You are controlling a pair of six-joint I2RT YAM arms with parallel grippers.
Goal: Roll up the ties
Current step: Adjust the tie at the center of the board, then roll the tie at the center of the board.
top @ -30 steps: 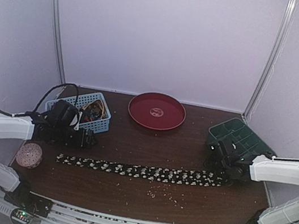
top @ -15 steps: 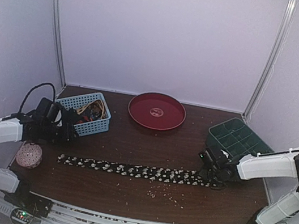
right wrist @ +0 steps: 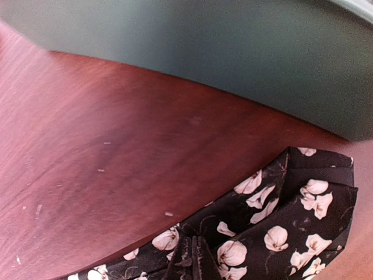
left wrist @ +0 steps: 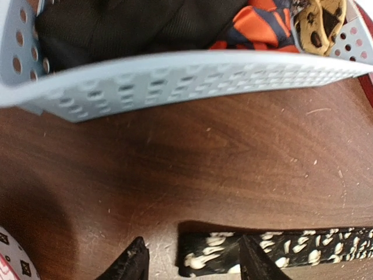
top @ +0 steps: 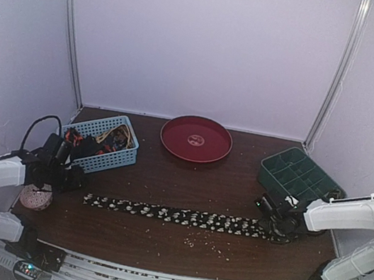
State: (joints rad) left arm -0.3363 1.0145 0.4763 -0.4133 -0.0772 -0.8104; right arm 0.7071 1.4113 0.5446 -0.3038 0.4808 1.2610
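The speckled tie [top: 174, 215] lies flat, parallel to the near edge of the table [top: 167, 173]. The right tool [top: 275, 223] is pinched shut on its right end. The left tool [left wrist: 193, 263], half wide, straddles its left end. I think it is best to roll it tightly and keep the edges aligned

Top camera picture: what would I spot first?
A long dark tie with pale flowers stretches across the middle of the table, its right end pinched by the right fingers. Behind it sit a red plate and, left, a blue basket holding more ties.
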